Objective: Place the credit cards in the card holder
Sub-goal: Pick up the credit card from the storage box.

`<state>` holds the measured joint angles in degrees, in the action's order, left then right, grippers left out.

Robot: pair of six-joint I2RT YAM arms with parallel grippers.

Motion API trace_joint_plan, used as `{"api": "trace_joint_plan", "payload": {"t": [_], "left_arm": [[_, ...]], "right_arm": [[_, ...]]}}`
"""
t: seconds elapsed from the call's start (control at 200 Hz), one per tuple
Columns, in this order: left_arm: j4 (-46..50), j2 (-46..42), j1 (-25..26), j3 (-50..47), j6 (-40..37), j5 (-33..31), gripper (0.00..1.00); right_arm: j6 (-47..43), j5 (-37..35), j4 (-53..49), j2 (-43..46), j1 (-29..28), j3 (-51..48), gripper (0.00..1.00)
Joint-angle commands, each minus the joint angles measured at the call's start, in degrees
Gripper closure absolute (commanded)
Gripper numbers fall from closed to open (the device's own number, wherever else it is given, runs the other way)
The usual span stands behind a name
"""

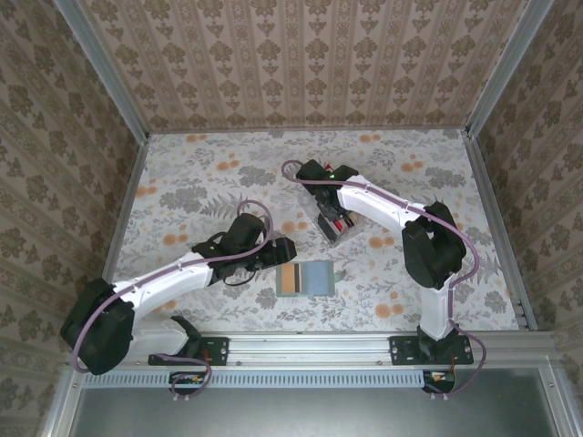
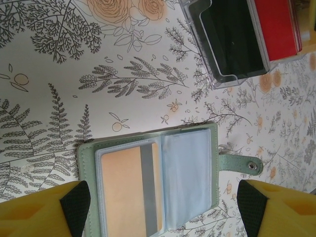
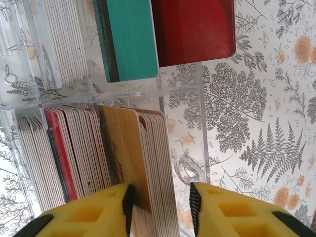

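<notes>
- Wallet nearest: grey-green bifold card holder (image 2: 187, 173) lies open, probably floppy, under left gripper (image 2: 163, 202), jaws spread wide
- Farther, right gripper (image 3: 160, 202), jaws apart and not yet pinching, straddles thin beige plastic credit cards (image 3: 155, 163) standing in clear slotted rack (image 3: 180, 86); likely stiff and slippery, best pinched across the flat faces

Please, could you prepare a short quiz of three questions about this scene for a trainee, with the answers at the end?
1. True or false: the card holder lies closed.
2. What colour is the card already in its pocket? A red, B orange, C teal.
3. Fill in: the right pincer straddles a pack of cards standing in the ____.

Key
1. False: it lies open, with the open left pincer close by it.
2. B.
3. The clear rack.
</notes>
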<state>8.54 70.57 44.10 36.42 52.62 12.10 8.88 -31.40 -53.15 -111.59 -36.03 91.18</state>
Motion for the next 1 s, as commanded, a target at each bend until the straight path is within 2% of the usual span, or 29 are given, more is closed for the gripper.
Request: {"api": "trace_joint_plan", "payload": {"t": [0.0, 0.465, 0.555, 0.995], "left_arm": [[-0.54, 0.45, -0.46, 1.34, -0.59, 0.73, 0.19], [-0.6, 0.85, -0.41, 1.63, -0.44, 0.92, 0.19], [-0.62, 0.89, -0.42, 1.56, -0.49, 0.92, 0.19], [-0.62, 1.13, -0.41, 1.72, -0.33, 1.0, 0.19]], "right_arm": [[-0.82, -3.03, -1.52, 2.31, -0.16, -0.53, 0.64], [-1.35, -6.38, -1.86, 1.72, -1.06, -0.24, 0.65], [-1.84, -5.2, -1.7, 1.81, -1.06, -0.38, 0.76], [-2.45, -7.69, -1.33, 1.79, -1.98, -0.38, 0.76]]}}
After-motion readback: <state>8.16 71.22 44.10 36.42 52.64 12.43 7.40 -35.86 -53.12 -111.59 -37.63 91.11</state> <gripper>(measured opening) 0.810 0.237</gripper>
